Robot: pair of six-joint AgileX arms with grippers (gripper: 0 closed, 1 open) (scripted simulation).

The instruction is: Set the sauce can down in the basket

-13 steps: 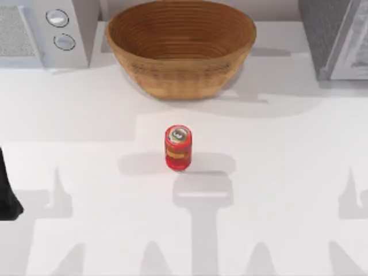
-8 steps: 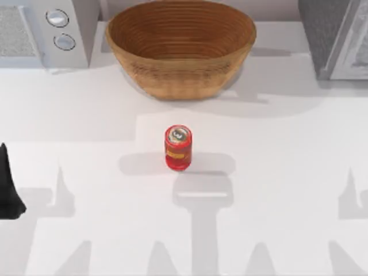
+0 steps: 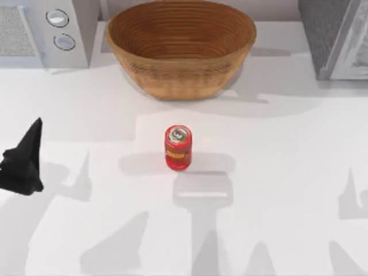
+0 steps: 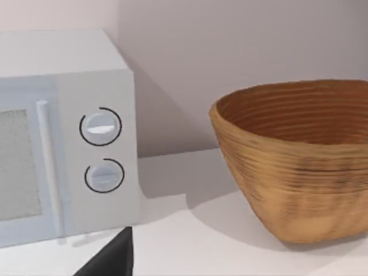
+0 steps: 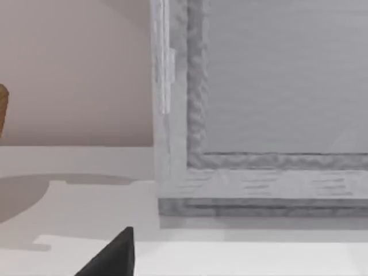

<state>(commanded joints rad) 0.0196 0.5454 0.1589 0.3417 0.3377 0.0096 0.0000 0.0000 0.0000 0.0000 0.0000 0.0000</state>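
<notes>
The sauce can (image 3: 178,148) stands upright near the middle of the white table, red with a yellow-orange band and a silvery top. Beyond it at the back sits the basket (image 3: 179,80), a wide tan wicker bowl, with nothing showing inside it; it also appears in the left wrist view (image 4: 293,172). My left gripper (image 3: 30,144) is a dark shape at the table's left side, well left of the can and holding nothing. A black part of my right gripper (image 5: 112,256) shows in the right wrist view, near a grey appliance.
A white microwave (image 3: 52,31) with two round knobs stands at the back left, close to the basket's left side. A grey appliance (image 3: 336,37) occupies the back right corner. Open table lies between the can and the basket.
My left gripper has come in from the left edge, moving rightward and toward the back of the table. The can and the basket have not moved.
</notes>
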